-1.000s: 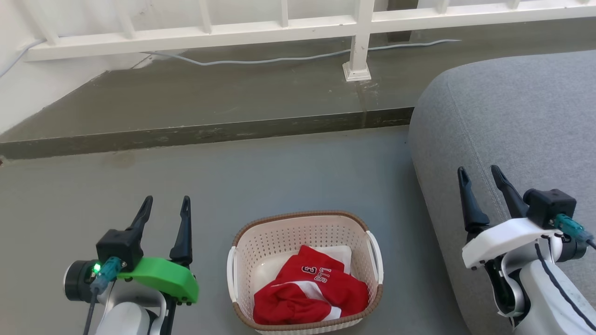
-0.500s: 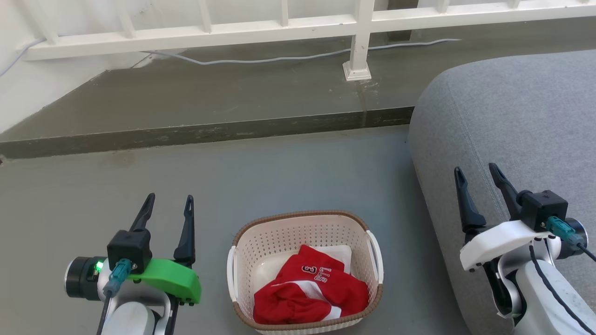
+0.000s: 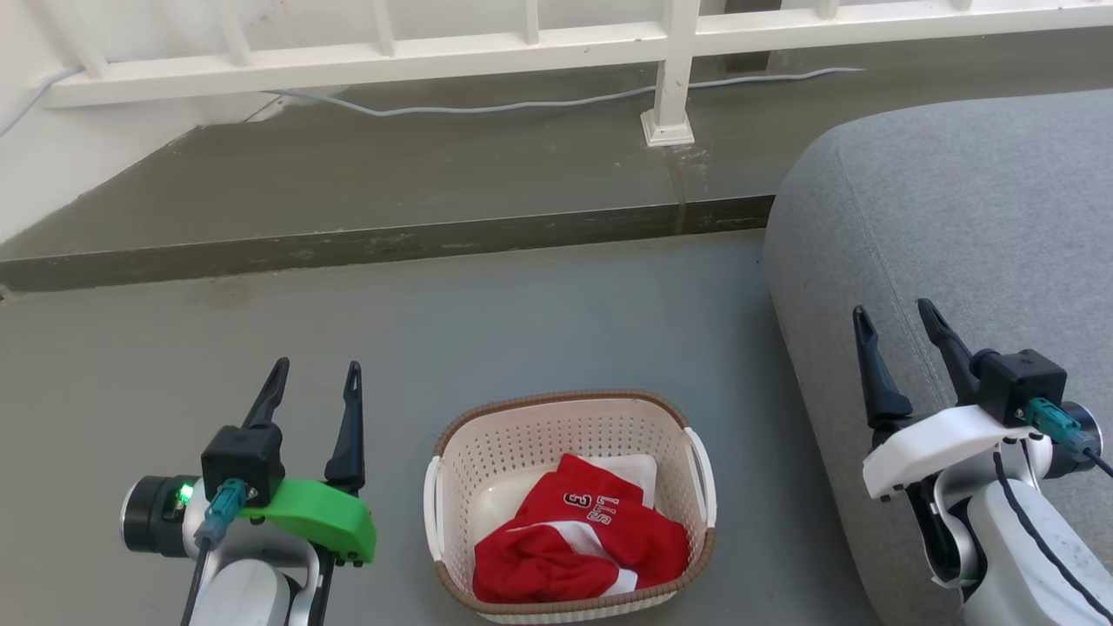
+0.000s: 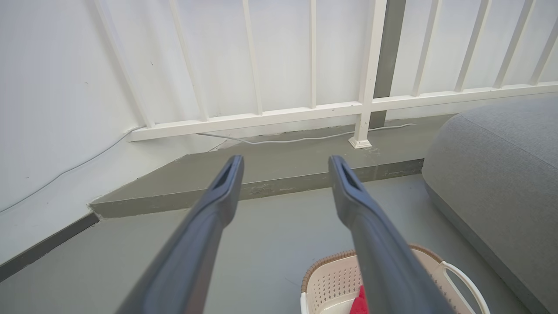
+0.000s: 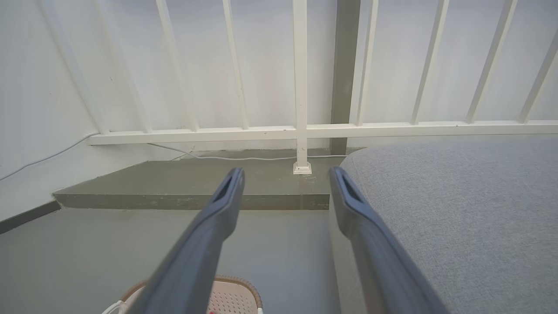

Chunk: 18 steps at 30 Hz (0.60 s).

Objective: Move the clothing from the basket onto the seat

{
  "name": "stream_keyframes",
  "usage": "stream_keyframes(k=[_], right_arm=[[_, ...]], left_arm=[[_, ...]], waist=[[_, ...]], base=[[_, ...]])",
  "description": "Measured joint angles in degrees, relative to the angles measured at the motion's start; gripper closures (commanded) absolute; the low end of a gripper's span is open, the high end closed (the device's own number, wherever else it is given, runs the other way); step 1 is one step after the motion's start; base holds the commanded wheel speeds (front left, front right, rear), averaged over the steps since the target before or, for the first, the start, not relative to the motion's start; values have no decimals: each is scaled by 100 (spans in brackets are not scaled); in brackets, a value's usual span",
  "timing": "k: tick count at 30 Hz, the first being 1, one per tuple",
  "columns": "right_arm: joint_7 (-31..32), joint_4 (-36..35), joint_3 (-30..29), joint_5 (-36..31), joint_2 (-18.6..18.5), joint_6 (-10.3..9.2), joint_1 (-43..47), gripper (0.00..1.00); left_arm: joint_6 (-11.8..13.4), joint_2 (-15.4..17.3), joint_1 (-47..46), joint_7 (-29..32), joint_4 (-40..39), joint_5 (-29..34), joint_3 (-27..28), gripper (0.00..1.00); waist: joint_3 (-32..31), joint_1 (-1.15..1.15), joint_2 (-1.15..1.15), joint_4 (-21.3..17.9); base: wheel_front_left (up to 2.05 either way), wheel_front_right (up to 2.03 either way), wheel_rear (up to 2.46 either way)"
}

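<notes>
While the clothing [image 3: 576, 548] lies in the basket [image 3: 556, 399], both jaws gape empty — the left jaws look nearer.

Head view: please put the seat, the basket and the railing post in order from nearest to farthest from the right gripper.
1. Seat: on the right, its left edge is right by the right gripper.
2. Basket: on the floor to the gripper's left, closer to the robot.
3. Railing post: far ahead, standing on the raised step beyond the floor.
</notes>
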Motion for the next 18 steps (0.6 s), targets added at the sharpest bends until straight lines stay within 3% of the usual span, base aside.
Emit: stream_keyframes(k=[18], right_arm=[[-1, -338, -57, -27, 5, 98, -367, 0]], left_arm=[[-23, -146, -339, 69, -87, 111, -366, 0]], waist=[[608, 0, 0, -94]], base=[[0, 0, 0]])
